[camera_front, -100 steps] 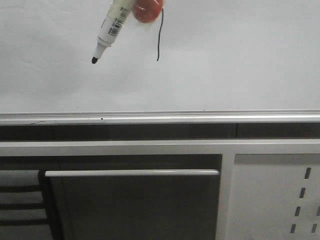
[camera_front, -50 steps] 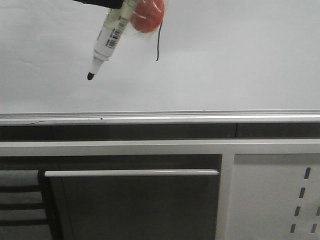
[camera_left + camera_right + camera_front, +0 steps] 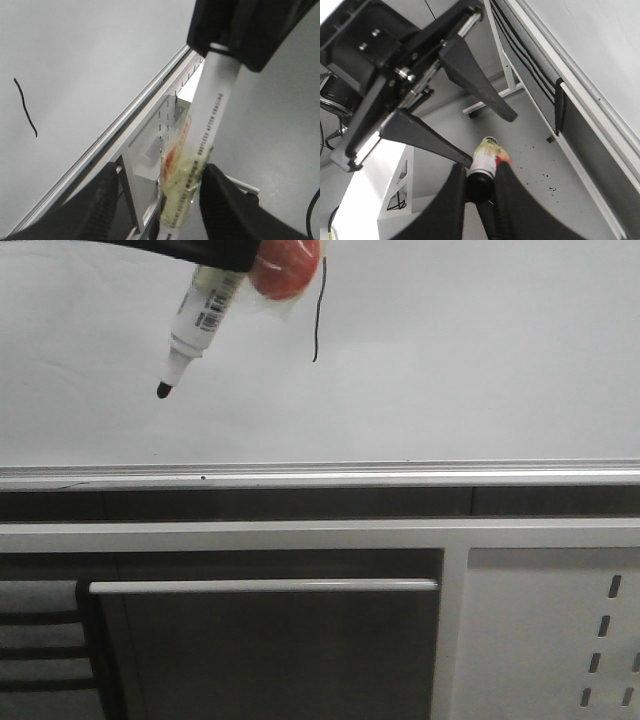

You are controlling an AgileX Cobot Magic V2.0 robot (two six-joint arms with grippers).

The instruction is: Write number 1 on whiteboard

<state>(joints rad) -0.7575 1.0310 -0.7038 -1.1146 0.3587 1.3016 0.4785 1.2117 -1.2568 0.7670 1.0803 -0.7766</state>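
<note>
The marker [image 3: 198,318] is clamped by one set of fingers: right [image 3: 480,200]. It is held tilted, tip down-left, clear of the whiteboard [image 3: 480,370]. The number 1 [image 3: 318,325], near-vertical, lies just right of the marker.

Bare whiteboard [image 3: 480,350] right of the number 1 [image 3: 318,320], marker pen [image 3: 192,328] blocking its left, rail [image 3: 400,476] below

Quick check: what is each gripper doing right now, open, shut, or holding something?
Left gripper: open around the marker pen.
Right gripper: shut on the end of the same marker pen.
</note>
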